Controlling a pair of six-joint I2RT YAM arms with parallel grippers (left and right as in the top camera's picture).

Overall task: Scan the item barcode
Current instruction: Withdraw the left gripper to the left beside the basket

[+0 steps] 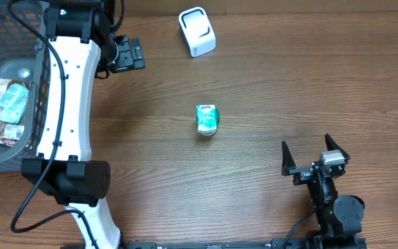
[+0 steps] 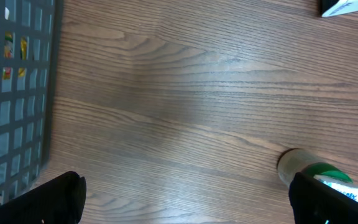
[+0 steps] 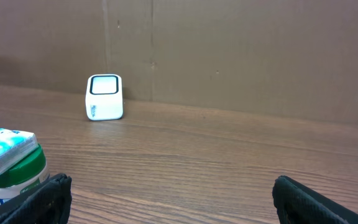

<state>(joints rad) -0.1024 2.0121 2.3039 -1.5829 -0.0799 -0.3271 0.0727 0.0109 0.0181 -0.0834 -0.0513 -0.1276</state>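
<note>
The right gripper (image 1: 307,144) is resting low over the wooden table (image 1: 268,83) with its two dark fingers (image 3: 47,200) spread wide apart and nothing between them. The item (image 1: 206,119), a small white tub with a green lid and a printed packet lying on it, is standing on the table ahead of this gripper and off to its left, clearly apart from it and touching neither finger. Farther ahead on that same left side, well beyond the tub, the white scanner (image 3: 105,96) is sitting upright with its dark-rimmed window facing back toward the right gripper. The left gripper (image 2: 186,202) is hovering above the table, also with its jaws wide open and empty. In its wrist view only the tips of the two fingers (image 2: 50,198) are showing along the bottom edge. From that gripper, the tub is lying just past the right-hand finger, while the grey wire basket (image 2: 18,93) is standing off the left-hand finger's side. A corner of the scanner is peeking in at the far right. The basket is holding several food packets (image 1: 9,104). Any barcode on the tub is possibly turned away, since no view is showing it sharply enough to tell. The tub is sitting between the two grippers, not touched by either.
</note>
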